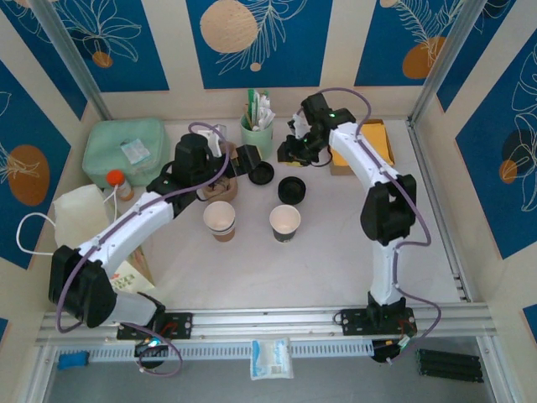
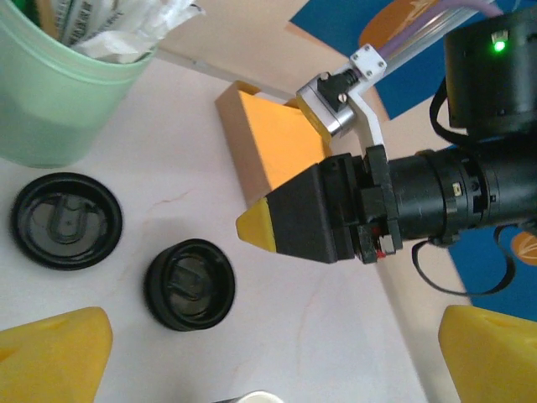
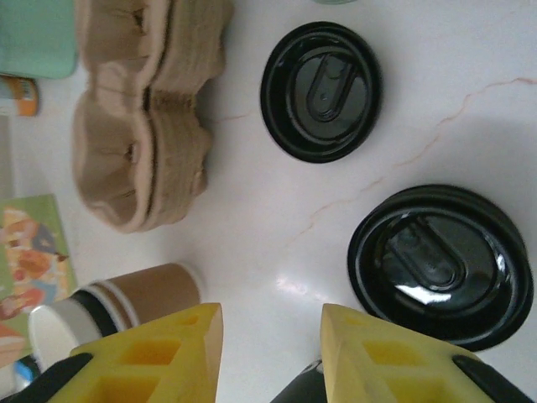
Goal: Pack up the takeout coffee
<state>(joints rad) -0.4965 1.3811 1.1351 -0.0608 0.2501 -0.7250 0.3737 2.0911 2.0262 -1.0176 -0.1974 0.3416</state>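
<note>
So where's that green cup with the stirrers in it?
In the top view the mint-green cup stands at the back middle of the table, by the rear wall, with a black lid lying just in front of it.

We overlook the whole table (image 1: 252, 269) from above and behind; both wrist cameras look down closely at its far middle, sharing two black lids (image 1: 261, 174) (image 1: 291, 190).

white arms (image 1: 126, 229) w/ blk joints (image 1: 386, 210), purple cables (image 1: 346, 89), yellow tool pads (image 3: 159, 353).

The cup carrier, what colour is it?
Brown. The cup carrier shows best in the right wrist view.
</note>
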